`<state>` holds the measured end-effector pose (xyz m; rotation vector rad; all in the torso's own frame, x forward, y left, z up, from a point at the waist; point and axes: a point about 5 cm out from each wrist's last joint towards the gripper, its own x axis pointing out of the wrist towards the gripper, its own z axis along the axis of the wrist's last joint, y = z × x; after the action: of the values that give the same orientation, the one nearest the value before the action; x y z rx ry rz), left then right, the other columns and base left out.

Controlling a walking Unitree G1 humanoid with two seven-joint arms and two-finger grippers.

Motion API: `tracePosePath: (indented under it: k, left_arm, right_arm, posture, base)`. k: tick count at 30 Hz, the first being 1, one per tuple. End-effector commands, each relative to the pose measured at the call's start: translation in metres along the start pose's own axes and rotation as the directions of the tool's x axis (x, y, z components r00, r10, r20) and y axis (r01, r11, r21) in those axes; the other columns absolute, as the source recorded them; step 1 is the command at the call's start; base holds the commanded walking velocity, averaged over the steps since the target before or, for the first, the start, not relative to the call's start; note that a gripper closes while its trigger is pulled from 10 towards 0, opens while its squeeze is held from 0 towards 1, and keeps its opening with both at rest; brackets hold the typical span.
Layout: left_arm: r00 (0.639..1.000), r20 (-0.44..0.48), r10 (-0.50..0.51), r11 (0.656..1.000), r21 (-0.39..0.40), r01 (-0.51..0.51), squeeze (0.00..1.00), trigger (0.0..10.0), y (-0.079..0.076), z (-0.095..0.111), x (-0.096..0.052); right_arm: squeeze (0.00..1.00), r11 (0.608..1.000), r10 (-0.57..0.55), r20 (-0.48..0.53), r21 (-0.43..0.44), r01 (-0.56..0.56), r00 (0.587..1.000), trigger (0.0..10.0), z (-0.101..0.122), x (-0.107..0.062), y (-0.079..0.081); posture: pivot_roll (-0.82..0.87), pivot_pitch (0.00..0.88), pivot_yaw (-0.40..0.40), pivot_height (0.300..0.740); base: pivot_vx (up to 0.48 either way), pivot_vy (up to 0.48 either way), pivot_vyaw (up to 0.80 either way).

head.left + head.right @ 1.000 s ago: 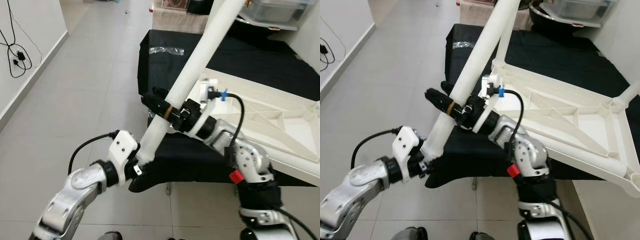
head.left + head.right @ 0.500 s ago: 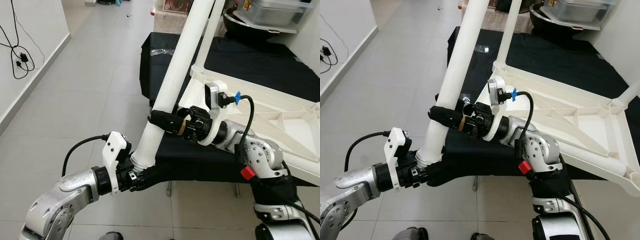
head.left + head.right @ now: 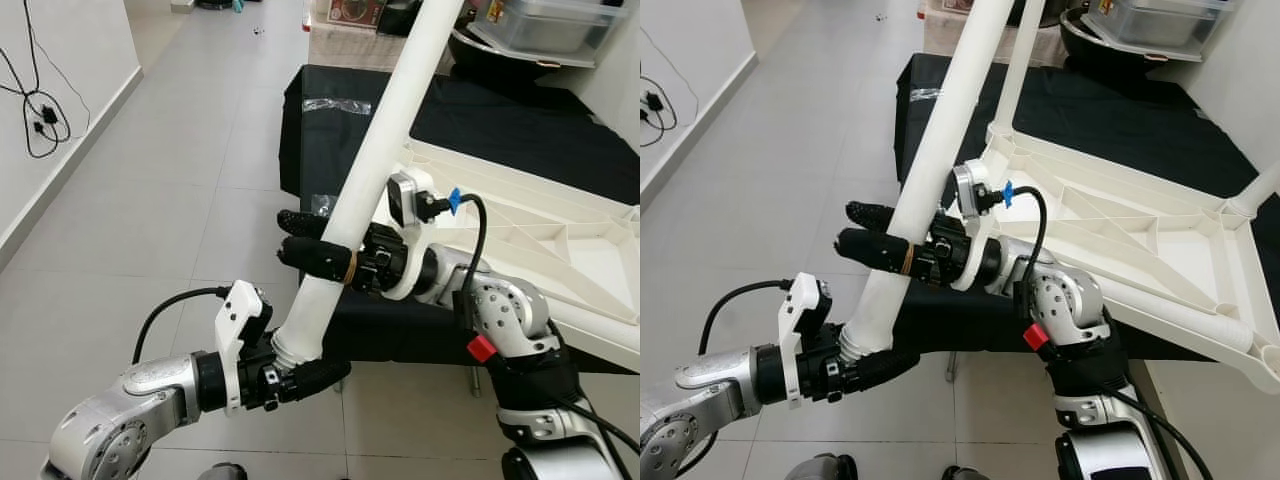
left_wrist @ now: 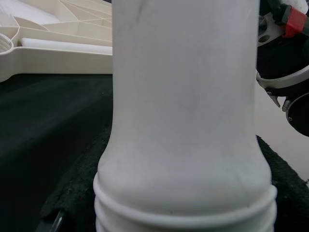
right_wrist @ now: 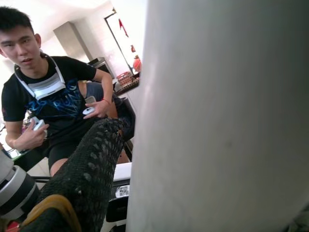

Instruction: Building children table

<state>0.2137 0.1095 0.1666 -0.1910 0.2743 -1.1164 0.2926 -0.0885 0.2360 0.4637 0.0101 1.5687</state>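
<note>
- While the white table leg (image 3: pixel 385 150) is leaning over the black-draped worktop (image 3: pixel 520 120), the left tool (image 3: pixel 300 375) is clamping its threaded lower end.
- The right tool (image 3: pixel 300 235) is straddling the leg mid-length, fingers spread.
- The upturned tabletop (image 3: pixel 1140 235) is lying on the worktop.

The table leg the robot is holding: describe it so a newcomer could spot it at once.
Start at the upturned white tabletop lying on the black cloth. Just left of its near corner, a long white tube, the table leg, slants up and away. Unlike the thinner leg already fitted, it is loose, with the left tool at its ribbed lower end and the right tool around its middle.
</note>
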Motion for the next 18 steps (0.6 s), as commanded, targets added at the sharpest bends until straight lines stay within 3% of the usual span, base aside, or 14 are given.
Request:
tracePosePath:
  k: [1,11,12,13,15,16,18]
  left_arm:
    - [0.999,-0.012,-0.05,0.999,0.004,0.05,0.0,10.0,-0.0087,0.0,0.0029]
    - [0.998,-0.014,-0.064,0.998,-0.005,0.064,0.0,10.0,-0.0122,0.0002,0.004]
    - [0.998,-0.013,-0.065,0.998,-0.003,0.065,0.0,10.0,-0.0126,0.0005,0.0044]
    - [0.998,-0.012,-0.065,0.998,-0.004,0.065,0.0,10.0,-0.0128,0.0006,0.0044]
    - [0.998,-0.011,-0.065,0.998,-0.004,0.065,0.0,10.0,-0.0128,0.0007,0.0044]
    - [0.998,-0.011,-0.065,0.998,-0.008,0.065,0.0,10.0,-0.0129,0.0005,0.0043]
    - [0.998,-0.014,-0.066,0.998,-0.01,0.066,0.0,10.0,-0.0132,-0.0001,0.004]
  right_arm:
    - [0.0,0.998,0.057,-0.014,-0.001,-0.057,0.998,10.0,0.0021,0.0043,0.0065]
    - [0.0,0.997,0.08,-0.022,0.004,-0.08,0.997,10.0,0.0016,0.0076,0.0089]
    - [0.0,0.997,0.081,-0.024,0.004,-0.08,0.996,9.6,0.0009,0.0084,0.0092]
    - [0.0,0.997,0.082,-0.025,0.006,-0.081,0.996,7.1,0.0005,0.0087,0.0093]
    - [0.0,0.997,0.082,-0.025,0.007,-0.082,0.996,7.1,0.0002,0.009,0.0094]
    - [0.0,0.997,0.083,-0.027,0.01,-0.082,0.996,0.0,-0.0003,0.009,0.0094]
    - [0.0,0.996,0.09,-0.033,0.013,-0.089,0.995,0.0,-0.001,0.0089,0.0102]
  posture:
    - [0.1,0.141,-0.089,0.74]
    - [0.09,0.143,-0.087,0.74]
    - [0.09,0.145,-0.087,0.74]
    - [0.09,0.145,-0.087,0.74]
    - [0.09,0.145,-0.087,0.74]
    - [0.09,0.144,-0.086,0.74]
    - [0.09,0.144,-0.086,0.74]
  base:
    - [0.0,0.0,0.0]
    - [0.0,0.0,0.0]
    - [0.0,0.0,0.0]
    - [0.0,0.0,0.0]
    - [0.0,0.0,0.0]
    - [0.0,0.0,0.0]
    - [0.0,0.0,0.0]
